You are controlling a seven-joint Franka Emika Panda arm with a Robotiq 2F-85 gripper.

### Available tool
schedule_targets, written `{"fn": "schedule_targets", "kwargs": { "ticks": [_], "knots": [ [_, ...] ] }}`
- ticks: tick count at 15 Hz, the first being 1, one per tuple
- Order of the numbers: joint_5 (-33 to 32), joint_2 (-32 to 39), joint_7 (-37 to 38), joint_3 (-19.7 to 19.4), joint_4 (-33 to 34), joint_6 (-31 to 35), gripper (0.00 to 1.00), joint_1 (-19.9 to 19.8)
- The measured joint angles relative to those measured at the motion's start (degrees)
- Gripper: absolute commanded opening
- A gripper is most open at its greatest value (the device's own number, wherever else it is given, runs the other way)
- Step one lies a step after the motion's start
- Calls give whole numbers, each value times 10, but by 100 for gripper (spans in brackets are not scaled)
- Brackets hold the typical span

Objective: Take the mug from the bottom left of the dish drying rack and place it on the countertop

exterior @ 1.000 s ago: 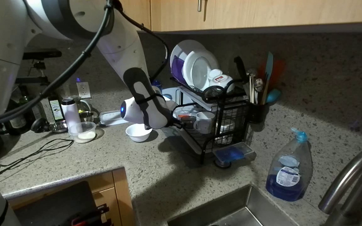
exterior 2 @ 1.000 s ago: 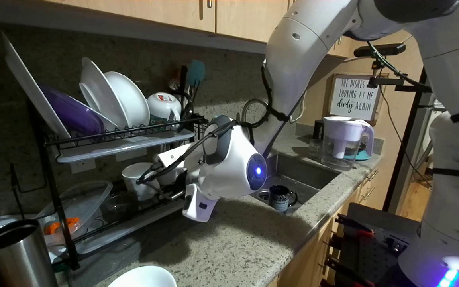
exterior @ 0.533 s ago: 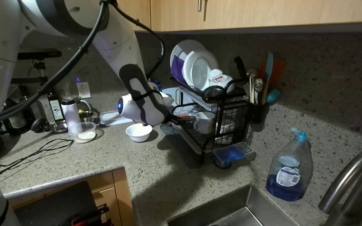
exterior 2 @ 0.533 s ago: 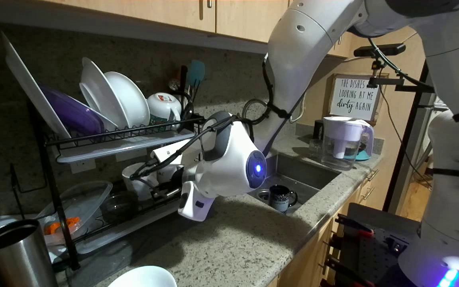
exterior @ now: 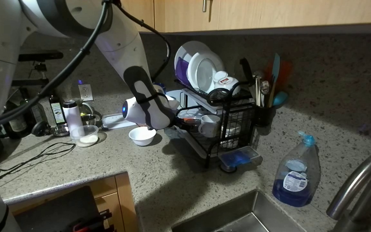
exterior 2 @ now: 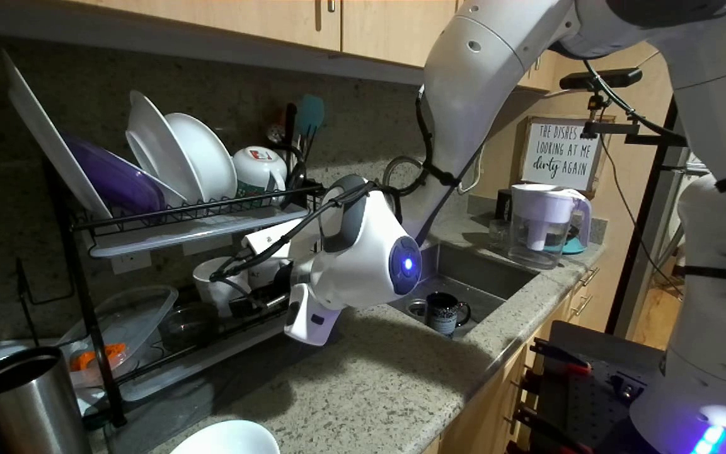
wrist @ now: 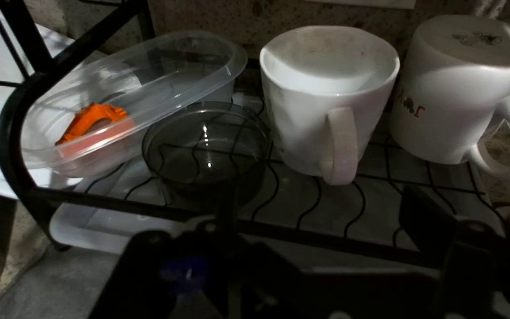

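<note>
Whitish mug (exterior 2: 210,293) upright in the lower tier of the dish drying rack (exterior 2: 205,233)

In an exterior view, the mug stood mouth upward, tapering slightly toward its base and partly hidden by dark cables (exterior 2: 287,238) on the arm (exterior 2: 363,252). The speckled countertop (exterior 2: 363,397) ran to a steel sink (exterior 2: 486,271), where a black cup (exterior 2: 443,313) sat; on the far side, a framed sign (exterior 2: 555,157) rose behind a water pitcher (exterior 2: 542,227).

In an exterior view, a white bowl (exterior: 142,137) rested left of the rack and a soap bottle (exterior: 296,180) to its right, under pale wooden cabinets (exterior: 269,13).

In the wrist view, the mug's handle (wrist: 343,146) faced the near side, between a smoked-glass bowl (wrist: 206,150) at left and an inverted cup (wrist: 458,97) at right. The gripper (wrist: 323,201) was spread wide and grasped nothing, its fingers (wrist: 425,221) well apart on the near side of the mug. Whether the left finger touched the smoked-glass bowl could not be told.
</note>
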Motion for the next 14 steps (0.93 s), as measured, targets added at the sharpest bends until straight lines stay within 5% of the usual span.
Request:
{"fn": "schedule_targets", "kwargs": {
  "ticks": [14],
  "knots": [
    [-13, 8, -64, -21, 3, 0, 100, -11]
  ]
}}
